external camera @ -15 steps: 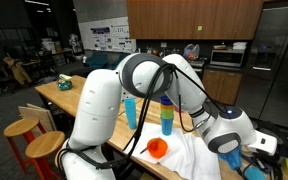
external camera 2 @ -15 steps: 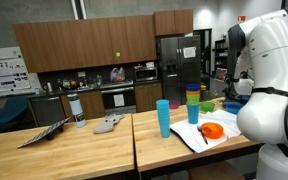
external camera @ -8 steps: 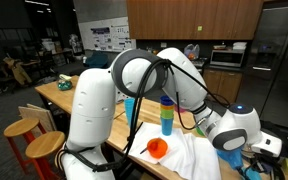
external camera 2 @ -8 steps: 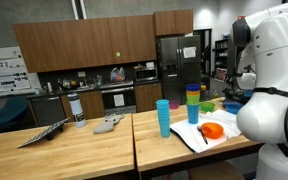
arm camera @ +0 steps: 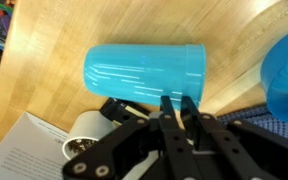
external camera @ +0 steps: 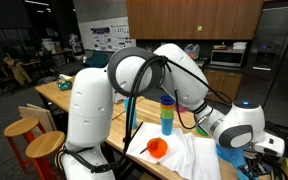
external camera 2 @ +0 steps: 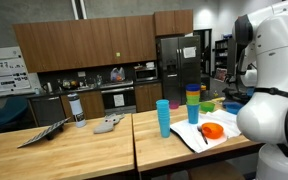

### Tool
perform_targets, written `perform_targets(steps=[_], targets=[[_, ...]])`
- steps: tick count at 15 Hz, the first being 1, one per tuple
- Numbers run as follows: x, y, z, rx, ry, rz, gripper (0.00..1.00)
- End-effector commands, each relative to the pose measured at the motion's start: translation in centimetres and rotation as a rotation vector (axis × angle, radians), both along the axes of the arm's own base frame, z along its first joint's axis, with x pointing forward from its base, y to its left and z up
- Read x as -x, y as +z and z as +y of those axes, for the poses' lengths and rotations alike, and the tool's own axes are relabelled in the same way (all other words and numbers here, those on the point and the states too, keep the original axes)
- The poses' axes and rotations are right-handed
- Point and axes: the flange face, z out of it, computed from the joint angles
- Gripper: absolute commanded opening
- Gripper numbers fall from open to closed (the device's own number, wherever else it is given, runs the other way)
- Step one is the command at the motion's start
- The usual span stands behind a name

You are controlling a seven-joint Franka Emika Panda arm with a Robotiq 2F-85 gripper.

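Wrist view: the light blue plastic cup (arm camera: 144, 72) lies on its side on the wooden table (arm camera: 54, 40), at twelve o'clock from the gripper (arm camera: 178, 103). The fingers sit nearly together against its side, and they don't nip it. Likely tipped, it could roll. A blue round dish (arm camera: 286, 70) sits at three o'clock, white paper (arm camera: 24, 150) at eight.

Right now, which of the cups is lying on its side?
The light blue cup by the gripper lies on its side; the other blue cup and the coloured stack stand upright.
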Motion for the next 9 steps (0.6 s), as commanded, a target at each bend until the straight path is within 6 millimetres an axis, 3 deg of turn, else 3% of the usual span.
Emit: perform_targets(steps=[1,2,5,9], targets=[[0.0,0.0,-0.1,-0.001,0.001,0.001,0.25],[0.0,0.0,0.1,-0.002,0.004,0.000,0.52],[0.3,0.5,0.2,0.005,0.011,-0.002,0.56],[0.8,1.5,0.0,0.013,0.012,0.006,0.81]])
